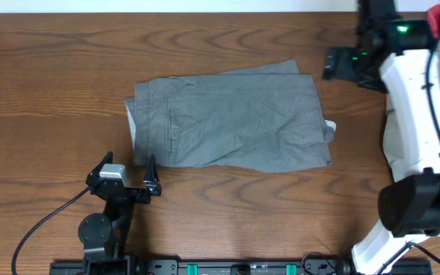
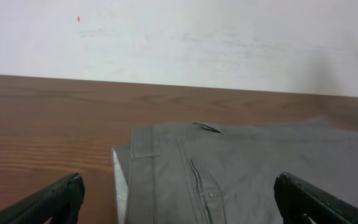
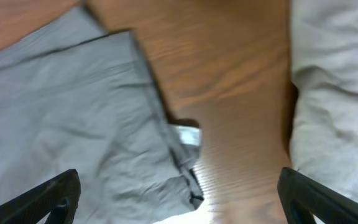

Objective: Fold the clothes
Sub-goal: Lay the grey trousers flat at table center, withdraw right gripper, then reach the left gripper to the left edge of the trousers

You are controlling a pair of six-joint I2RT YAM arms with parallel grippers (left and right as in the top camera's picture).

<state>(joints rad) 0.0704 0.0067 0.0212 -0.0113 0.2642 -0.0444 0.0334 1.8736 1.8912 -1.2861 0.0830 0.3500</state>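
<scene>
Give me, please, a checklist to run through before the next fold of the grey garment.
1. Left pincer open and empty: ok.
2. Right pincer open and empty: ok.
3. Grey garment lying flat on the table: ok, only light wrinkles.
4. Waistband edge lies between the left pincer's fingers: not yet, the fingers are still well above the table.
5. Light cloth apart from the garment: ok, bare wood between them.
6. White tag tucked in: not ok, it sticks out at the right edge.
</scene>
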